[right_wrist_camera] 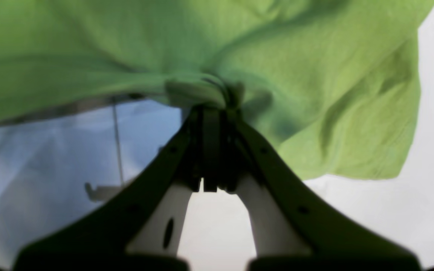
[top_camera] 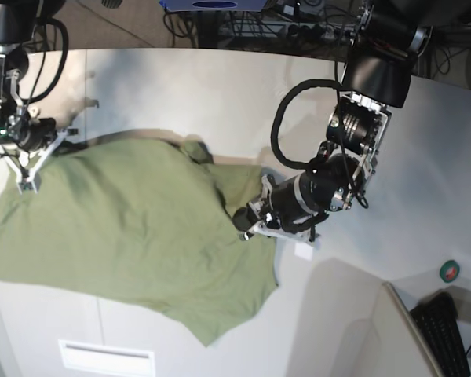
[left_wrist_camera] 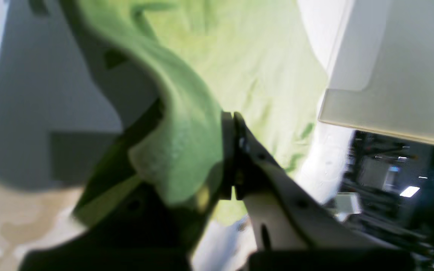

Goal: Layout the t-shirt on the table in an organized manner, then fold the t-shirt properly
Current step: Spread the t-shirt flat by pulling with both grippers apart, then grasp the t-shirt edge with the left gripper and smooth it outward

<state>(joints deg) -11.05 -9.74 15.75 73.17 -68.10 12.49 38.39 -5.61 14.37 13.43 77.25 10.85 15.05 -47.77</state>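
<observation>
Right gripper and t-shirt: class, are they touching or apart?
Touching. The right wrist view shows the right gripper shut on a bunched fold of the t-shirt, cloth pinched between its jaws.

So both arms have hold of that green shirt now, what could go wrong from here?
Each gripper pinches only a small bunch of the t-shirt: the right gripper at one edge, the left gripper at another. The cloth could slip free if pulled hard. It is also wrinkled, so folds may come out crooked.
</observation>
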